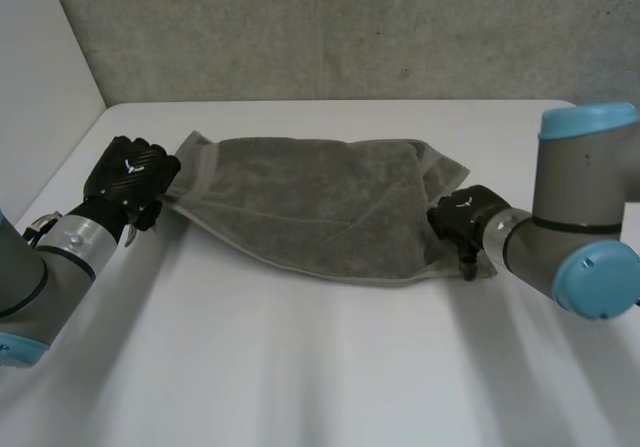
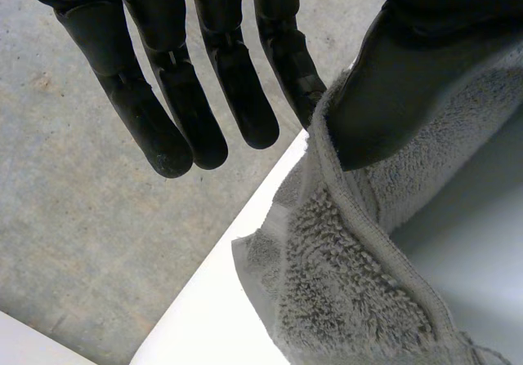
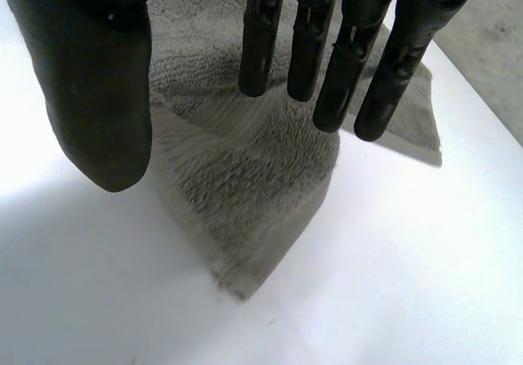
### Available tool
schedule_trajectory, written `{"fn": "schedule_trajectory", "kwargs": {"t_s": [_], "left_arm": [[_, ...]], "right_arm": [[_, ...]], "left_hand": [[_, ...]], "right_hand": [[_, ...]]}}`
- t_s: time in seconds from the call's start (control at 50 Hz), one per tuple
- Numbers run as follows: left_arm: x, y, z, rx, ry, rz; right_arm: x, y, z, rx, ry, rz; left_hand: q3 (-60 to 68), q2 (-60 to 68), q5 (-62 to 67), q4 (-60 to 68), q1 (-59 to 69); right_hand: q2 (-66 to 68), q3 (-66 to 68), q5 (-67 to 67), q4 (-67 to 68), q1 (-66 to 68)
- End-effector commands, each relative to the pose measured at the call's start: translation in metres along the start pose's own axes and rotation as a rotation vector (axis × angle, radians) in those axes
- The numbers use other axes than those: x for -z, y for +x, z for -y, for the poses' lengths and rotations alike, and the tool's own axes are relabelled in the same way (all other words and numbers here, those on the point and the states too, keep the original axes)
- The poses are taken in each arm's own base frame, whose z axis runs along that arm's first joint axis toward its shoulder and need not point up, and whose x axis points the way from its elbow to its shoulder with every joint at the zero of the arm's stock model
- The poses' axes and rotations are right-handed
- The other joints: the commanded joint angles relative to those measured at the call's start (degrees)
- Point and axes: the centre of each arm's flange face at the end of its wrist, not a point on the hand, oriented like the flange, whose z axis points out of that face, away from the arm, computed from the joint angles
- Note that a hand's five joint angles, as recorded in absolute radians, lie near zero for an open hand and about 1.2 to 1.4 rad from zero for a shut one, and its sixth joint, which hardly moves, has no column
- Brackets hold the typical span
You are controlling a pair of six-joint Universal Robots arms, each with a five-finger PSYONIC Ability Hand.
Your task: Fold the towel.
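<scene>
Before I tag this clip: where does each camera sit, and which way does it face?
Head view: behind and between the arms, looking down at the table; towel, both arms, left hand and right hand show.
Left wrist view: on the left wrist, looking along the palm; its fingers and thumb pinch the towel's edge.
Right wrist view: on the right wrist; straight fingers over the towel's other end.
Shared: the towel.

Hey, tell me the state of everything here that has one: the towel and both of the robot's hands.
towel: lying on the table, one layer folded over another, its left end held up by the left hand.
left hand: fingers straight, pinching the towel's left edge against the thumb.
right hand: open, fingers straight over the towel's right corner, not gripping it.
</scene>
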Motion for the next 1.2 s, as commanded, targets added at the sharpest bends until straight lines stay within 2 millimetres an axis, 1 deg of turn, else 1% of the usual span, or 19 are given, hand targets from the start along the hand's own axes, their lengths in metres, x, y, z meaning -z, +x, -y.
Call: {"fn": "schedule_trajectory", "kwargs": {"t_s": [0.02,0.36,0.58,0.62,0.68,0.72,0.74,0.78,0.8,0.84,0.9,0.94,0.96,1.0,1.02,1.06,1.12,1.16,1.2], "left_arm": [[0.0,0.001,0.002,0.001,0.004,-0.004],[0.001,0.004,0.003,0.003,0.003,-0.01],[0.0,0.001,0.002,0.044,0.002,-0.004],[0.0,-0.001,0.003,0.055,0.003,0.002],[0.0,-0.002,0.002,0.058,0.001,0.003],[0.001,-0.002,0.003,0.059,0.003,0.005],[0.001,-0.002,0.003,0.059,0.003,0.005],[0.0,-0.005,0.007,0.053,0.014,0.011],[0.0,-0.005,0.007,0.053,0.014,0.011],[0.002,-0.012,0.02,0.041,0.037,0.024],[0.004,-0.016,0.029,0.036,0.047,0.03],[0.011,-0.023,0.046,0.034,0.05,0.032],[0.011,-0.023,0.046,0.034,0.05,0.032],[0.019,-0.036,0.068,0.039,0.051,0.06],[0.019,-0.036,0.068,0.039,0.051,0.06],[0.028,-0.05,0.09,0.069,0.055,0.103],[0.031,-0.056,0.101,0.081,0.065,0.12],[0.037,-0.066,0.12,0.096,0.096,0.144],[0.04,-0.069,0.128,0.095,0.114,0.153]], "right_arm": [[0.005,-0.003,-0.02,-0.066,0.036,-0.026],[-0.008,-0.016,-0.026,-0.178,0.098,0.003],[-0.026,-0.019,-0.032,-0.17,0.093,0.005],[-0.026,-0.013,-0.03,-0.174,0.1,-0.012],[-0.024,-0.009,-0.027,-0.175,0.11,-0.019],[-0.012,0.005,-0.008,-0.178,0.174,-0.057],[-0.012,0.005,-0.008,-0.178,0.175,-0.057],[0.005,0.027,0.011,-0.175,0.244,-0.121],[0.005,0.027,0.011,-0.175,0.244,-0.122],[0.028,0.049,0.036,-0.158,0.329,-0.187],[0.043,0.057,0.05,-0.142,0.377,-0.22],[0.071,0.072,0.073,-0.125,0.448,-0.273],[0.072,0.072,0.073,-0.125,0.448,-0.273],[0.1,0.078,0.089,-0.108,0.476,-0.288],[0.1,0.078,0.089,-0.107,0.476,-0.288],[0.13,0.09,0.105,-0.082,0.495,-0.324],[0.141,0.093,0.111,-0.061,0.487,-0.33],[0.158,0.099,0.121,-0.025,0.464,-0.349],[0.165,0.102,0.126,-0.011,0.464,-0.357]], "left_hand": [[0.7,1.9,1.5,2.0,2.3],[0.7,1.9,1.5,2.0,2.3],[0.7,1.9,1.5,2.0,2.3],[0.7,1.9,1.5,2.0,2.3],[0.7,1.9,1.5,2.0,2.3],[0.7,1.9,1.5,2.0,2.3],[0.7,1.9,1.5,2.0,2.3],[0.7,1.9,1.5,2.0,2.3],[0.7,1.9,1.5,2.0,2.3],[0.7,1.9,1.5,2.0,2.3],[0.7,1.9,1.5,2.0,2.3],[0.7,1.9,1.5,2.0,2.3],[0.7,1.9,1.5,2.0,2.3],[0.7,1.9,1.5,2.0,2.3],[0.7,1.9,1.5,2.0,2.3],[0.7,1.9,1.5,2.0,2.3],[0.7,1.9,1.5,2.0,2.3],[0.7,1.9,1.5,2.0,2.3],[0.7,1.9,1.5,2.0,2.3]], "right_hand": [[-1.6,-1.1,0.4,-0.9,-0.6],[0.7,1.3,2.8,1.4,1.8],[24.3,24.8,26.3,25.0,25.4],[47.7,48.3,49.7,48.4,48.8],[47.9,48.5,50.0,48.6,49.0],[47.9,48.5,50.0,48.6,49.0],[47.9,48.5,50.0,48.6,49.0],[47.9,48.5,50.0,48.6,49.0],[47.9,48.5,50.0,48.6,49.0],[47.9,48.5,50.0,48.6,49.0],[47.9,48.5,50.0,48.6,49.0],[47.9,48.5,50.0,48.6,49.0],[47.9,48.5,50.0,48.6,49.0],[47.9,48.5,50.0,48.6,49.0],[47.9,48.5,50.0,48.6,49.0],[47.9,48.5,50.0,48.6,49.0],[47.9,48.5,50.0,48.6,49.0],[47.9,48.5,50.0,48.6,49.0],[47.9,48.5,50.0,48.6,49.0]]}}
